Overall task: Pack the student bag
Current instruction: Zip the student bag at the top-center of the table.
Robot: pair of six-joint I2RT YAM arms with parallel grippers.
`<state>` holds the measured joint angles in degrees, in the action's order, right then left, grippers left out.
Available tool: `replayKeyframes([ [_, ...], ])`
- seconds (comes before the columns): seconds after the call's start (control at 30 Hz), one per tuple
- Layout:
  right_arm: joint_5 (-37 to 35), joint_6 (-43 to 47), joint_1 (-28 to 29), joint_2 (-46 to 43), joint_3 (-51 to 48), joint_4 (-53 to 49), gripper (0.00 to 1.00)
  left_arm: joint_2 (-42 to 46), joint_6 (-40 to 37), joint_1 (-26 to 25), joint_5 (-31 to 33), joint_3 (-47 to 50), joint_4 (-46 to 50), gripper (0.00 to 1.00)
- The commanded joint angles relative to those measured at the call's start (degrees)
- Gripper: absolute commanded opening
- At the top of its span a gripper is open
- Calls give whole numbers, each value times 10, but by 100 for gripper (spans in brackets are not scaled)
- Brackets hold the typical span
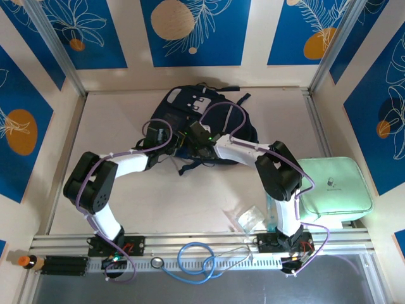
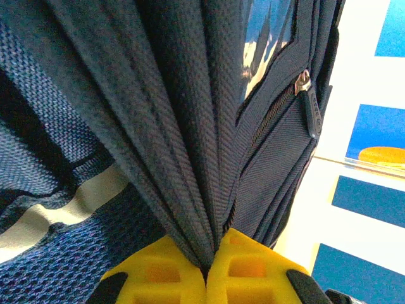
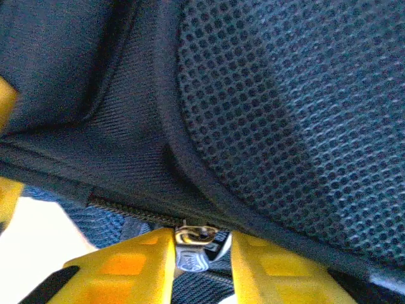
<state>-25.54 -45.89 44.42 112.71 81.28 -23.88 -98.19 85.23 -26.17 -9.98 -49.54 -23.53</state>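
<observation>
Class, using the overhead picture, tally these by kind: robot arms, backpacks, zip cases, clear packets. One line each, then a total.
Robot arms: 2, the left arm and the right arm
Backpacks: 1, the student bag
Zip cases: 1, the mint green zip case
Clear packets: 1, the clear packet near the right arm's base
Total: 5

Cream walls carry blue leaf-printed panels around a pale table under even light.
</observation>
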Motion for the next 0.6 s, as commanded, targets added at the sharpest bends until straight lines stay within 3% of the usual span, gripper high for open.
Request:
replayKeyframes([
  [0.0, -68, 8, -4, 24, 24, -20, 23, 17, 4, -20, -44, -6, -13, 0],
  [0.17, -66, 44, -4, 4, -6, -12, 12, 13, 4, -16, -44, -9, -13, 0],
  [0.57, -49, 135, -32, -76, -109, 10, 11, 13, -19, 17, -43, -8, 4, 0],
])
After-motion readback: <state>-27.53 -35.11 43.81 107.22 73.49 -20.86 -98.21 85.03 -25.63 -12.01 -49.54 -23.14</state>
